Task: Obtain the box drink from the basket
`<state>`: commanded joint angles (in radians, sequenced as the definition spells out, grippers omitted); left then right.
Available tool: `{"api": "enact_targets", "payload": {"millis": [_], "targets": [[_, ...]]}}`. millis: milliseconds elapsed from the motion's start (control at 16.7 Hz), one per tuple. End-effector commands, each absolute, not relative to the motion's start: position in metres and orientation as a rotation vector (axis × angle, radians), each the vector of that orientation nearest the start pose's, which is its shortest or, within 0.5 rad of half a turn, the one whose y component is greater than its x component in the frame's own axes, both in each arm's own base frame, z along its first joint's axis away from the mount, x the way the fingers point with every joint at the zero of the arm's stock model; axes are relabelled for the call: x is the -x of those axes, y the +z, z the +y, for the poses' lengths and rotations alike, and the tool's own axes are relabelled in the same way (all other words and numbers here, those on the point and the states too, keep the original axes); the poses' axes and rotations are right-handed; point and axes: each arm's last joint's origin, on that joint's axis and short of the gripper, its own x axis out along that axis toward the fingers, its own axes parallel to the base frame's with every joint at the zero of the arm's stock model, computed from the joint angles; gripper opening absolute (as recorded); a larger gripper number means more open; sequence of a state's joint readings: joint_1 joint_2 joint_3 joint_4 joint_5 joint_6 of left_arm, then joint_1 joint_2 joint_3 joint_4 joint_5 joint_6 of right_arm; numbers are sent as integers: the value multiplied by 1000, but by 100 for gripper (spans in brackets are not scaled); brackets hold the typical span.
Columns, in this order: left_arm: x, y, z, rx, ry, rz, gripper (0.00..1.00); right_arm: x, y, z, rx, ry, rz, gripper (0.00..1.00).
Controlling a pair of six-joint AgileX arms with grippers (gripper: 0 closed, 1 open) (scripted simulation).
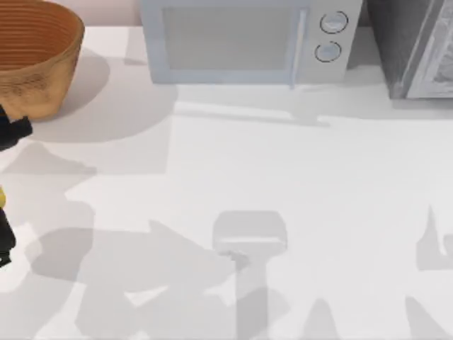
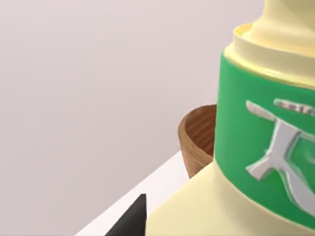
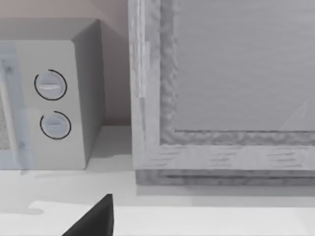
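Box drink [image 2: 256,162], left wrist view: green band carries a raised silver mark, part of a character, cut off at the frame edge; not readable. Microwave [image 1: 248,42]: two round dials, no legible numbers or lettering in top or right wrist view.

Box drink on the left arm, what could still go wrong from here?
1. The box drink sits very close to the left wrist camera, with one dark fingertip visible beside it; pad contact is hidden, so a weak grip could slip.
2. In the top view the left gripper is at the table's left edge, just in front of the basket; a careless swing could clip its wall.
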<state>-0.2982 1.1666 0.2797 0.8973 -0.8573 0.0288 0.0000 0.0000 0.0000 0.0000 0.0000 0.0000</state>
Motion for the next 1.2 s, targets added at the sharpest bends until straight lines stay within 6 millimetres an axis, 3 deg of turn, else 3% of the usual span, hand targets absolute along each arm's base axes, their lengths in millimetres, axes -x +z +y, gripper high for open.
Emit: {"api": "enact_targets", "payload": {"millis": [300, 720, 1200], "targets": [[-218, 187, -55, 0, 582, -5, 0, -106, 160, -1, 0, 0, 0, 100], [-222, 182, -53, -3, 580, -4, 0, -106, 160, -1, 0, 0, 0, 100], [-245, 154, -40, -2, 596, -3, 0, -106, 160, -1, 0, 0, 0, 100]]}}
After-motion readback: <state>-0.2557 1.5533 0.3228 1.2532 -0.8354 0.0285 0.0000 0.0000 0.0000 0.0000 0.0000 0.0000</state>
